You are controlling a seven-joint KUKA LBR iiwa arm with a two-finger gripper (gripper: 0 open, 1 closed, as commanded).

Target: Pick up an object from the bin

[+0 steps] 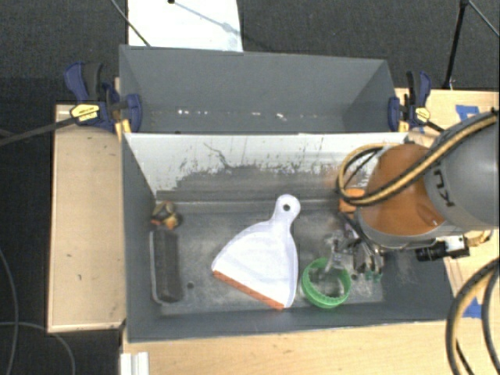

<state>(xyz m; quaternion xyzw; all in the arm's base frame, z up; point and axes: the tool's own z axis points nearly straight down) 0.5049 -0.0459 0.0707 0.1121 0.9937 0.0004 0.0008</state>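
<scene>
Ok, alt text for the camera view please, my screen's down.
The arm's claw is over a green ring at the lower right of the bin. A white dustpan with an orange edge lies mid-bin, and a dark oblong thing lies along the left wall.

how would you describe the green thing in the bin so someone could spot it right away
Look in the grey metal bin, at the near right part of its floor, just right of the white scoop with the orange edge. There, under the gripper, lies a small green ring. It is the only green, hoop-shaped thing there.
</scene>
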